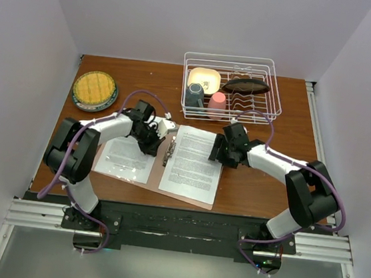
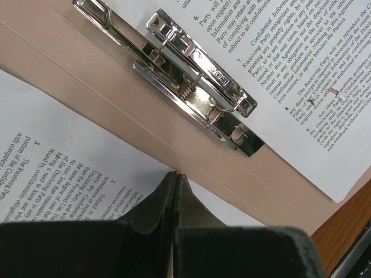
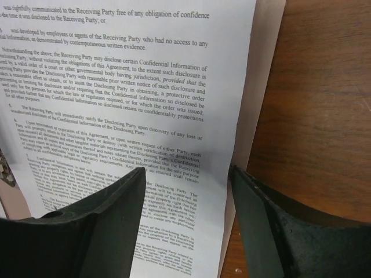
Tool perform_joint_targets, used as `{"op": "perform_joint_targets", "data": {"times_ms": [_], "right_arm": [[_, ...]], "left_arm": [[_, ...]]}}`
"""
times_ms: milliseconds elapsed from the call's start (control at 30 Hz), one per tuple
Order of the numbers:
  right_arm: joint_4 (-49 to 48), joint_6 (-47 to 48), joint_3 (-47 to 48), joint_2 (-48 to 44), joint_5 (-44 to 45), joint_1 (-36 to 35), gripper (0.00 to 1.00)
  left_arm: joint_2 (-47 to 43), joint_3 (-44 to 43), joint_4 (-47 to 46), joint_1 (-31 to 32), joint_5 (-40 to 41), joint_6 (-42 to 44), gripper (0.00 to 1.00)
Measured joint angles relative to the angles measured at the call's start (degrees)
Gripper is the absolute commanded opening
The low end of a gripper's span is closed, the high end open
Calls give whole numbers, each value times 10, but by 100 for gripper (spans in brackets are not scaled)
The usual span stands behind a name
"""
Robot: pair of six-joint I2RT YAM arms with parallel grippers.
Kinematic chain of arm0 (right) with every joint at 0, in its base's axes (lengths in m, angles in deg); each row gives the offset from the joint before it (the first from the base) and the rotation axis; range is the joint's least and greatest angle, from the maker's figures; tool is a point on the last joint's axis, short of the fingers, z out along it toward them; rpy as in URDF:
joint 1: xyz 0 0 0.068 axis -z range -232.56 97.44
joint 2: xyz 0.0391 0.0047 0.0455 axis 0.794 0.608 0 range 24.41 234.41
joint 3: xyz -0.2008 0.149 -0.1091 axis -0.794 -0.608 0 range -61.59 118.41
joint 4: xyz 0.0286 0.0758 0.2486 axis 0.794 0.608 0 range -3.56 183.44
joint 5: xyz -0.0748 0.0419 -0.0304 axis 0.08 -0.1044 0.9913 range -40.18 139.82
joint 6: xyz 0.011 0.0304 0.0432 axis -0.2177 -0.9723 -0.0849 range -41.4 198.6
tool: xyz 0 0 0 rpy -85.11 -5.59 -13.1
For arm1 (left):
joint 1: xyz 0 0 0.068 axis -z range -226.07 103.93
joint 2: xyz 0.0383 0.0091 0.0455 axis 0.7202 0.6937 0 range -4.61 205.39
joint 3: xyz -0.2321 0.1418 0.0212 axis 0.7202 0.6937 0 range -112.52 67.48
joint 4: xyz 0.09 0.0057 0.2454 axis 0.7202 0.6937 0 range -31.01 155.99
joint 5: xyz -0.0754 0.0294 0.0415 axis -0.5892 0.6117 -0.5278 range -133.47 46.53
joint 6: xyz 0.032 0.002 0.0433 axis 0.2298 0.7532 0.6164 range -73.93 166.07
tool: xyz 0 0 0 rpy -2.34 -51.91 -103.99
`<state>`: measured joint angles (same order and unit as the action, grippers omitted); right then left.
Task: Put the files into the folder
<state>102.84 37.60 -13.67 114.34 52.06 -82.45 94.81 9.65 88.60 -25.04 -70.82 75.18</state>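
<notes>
The salmon-pink folder lies open on the table with a silver clip along its spine. One white printed sheet lies on its left leaf and another on its right leaf. My left gripper is shut on nothing, its tips just over the left sheet's edge, short of the clip. My right gripper is open, its fingers straddling the right sheet's outer edge, with a strip of the folder showing beside it.
A white wire dish rack at the back holds a yellow bowl, a dark cup, a pink cup and a dark dish. A yellow plate sits at the back left. Bare wood table lies right of the folder.
</notes>
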Motion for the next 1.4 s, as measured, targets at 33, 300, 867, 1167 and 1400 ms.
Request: {"op": "perform_joint_targets", "data": {"times_ms": [33, 300, 867, 1167, 1400], "right_arm": [[7, 2, 2, 0, 2, 0, 66], [58, 15, 4, -12, 18, 18, 66], [51, 29, 128, 16, 0, 24, 37], [41, 19, 139, 68, -10, 4, 36], [25, 8, 139, 68, -23, 4, 36]], "left_arm": [[-1, 1, 2, 0, -2, 0, 0], [-5, 5, 34, 9, -15, 5, 0], [-5, -1, 52, 49, -40, -5, 0], [19, -25, 40, 54, -42, -21, 0], [47, -51, 33, 84, -43, -32, 0]]}}
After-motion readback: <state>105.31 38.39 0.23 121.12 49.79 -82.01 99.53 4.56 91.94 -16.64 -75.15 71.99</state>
